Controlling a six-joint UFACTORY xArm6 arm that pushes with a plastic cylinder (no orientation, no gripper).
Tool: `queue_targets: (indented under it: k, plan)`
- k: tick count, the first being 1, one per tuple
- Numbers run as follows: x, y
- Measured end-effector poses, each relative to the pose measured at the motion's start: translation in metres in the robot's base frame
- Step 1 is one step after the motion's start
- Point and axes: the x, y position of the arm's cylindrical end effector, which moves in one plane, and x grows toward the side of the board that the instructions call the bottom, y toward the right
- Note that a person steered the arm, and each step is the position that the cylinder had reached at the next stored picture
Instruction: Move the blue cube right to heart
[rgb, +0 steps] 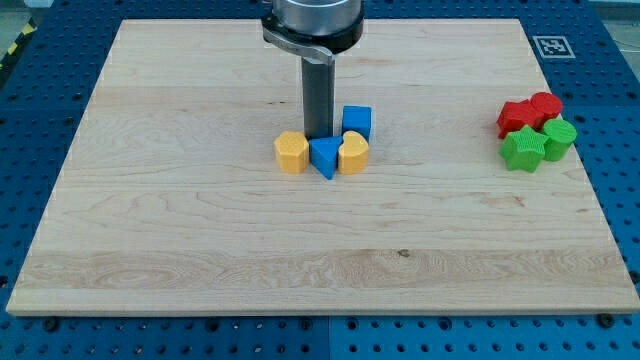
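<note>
Nearest the camera, a blue triangular block (324, 156) sits between a yellow block (291, 152) and a yellow heart (353, 153) on the wooden counter (200, 250). Behind them, my tip (319, 135) stands just left of the blue cube (357, 122); no pincer shows.

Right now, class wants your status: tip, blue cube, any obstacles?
My tip just left of blue cube. Cube sits behind yellow heart. Blue triangle in front of tip.

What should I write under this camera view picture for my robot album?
My tip sits just left of the blue cube, behind the blue triangle and the yellow heart.
</note>
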Motion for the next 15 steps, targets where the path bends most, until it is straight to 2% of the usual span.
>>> queue_targets:
  k: [1,2,3,5,6,7,8,9,10,12,13,15]
  plan:
    - [-0.014,0.000]
    - [-0.047,0.009]
    - [-0.051,0.053]
    - [-0.023,0.112]
    - [-0.042,0.107]
    - [-0.059,0.064]
    - [-0.049,0.017]
    - [-0.040,0.013]
    - [-0.038,0.036]
    - [-0.004,0.087]
    - [0.002,0.093]
    - [-0.018,0.075]
